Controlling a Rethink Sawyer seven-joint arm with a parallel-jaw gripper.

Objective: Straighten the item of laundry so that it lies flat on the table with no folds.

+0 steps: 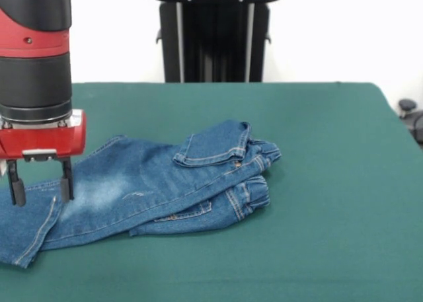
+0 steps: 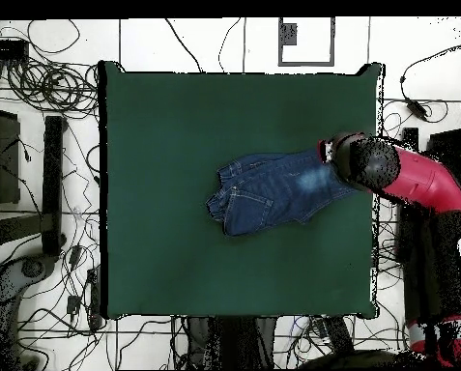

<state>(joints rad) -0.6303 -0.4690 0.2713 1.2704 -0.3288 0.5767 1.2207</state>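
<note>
The item of laundry, a pair of small blue jeans (image 1: 158,186) with pale faded patches, lies on the green table (image 1: 317,183), folded over itself so one leg rests on the other and the waistband end is bunched at the right. My gripper (image 1: 39,186) hangs at the left over the hem end of the legs, open, its two dark fingers (image 1: 66,180) over the cloth with tips well above its surface. In the overhead view the jeans (image 2: 268,193) sit right of the table's (image 2: 176,145) centre and the arm's head (image 2: 355,159) covers their right end; the fingers are hidden there.
A black stand (image 1: 215,34) stands beyond the far table edge. Cables (image 2: 41,77) cover the floor around the table, thickest on the left in the overhead view. The jeans' hem end lies close to the table's right edge in that view.
</note>
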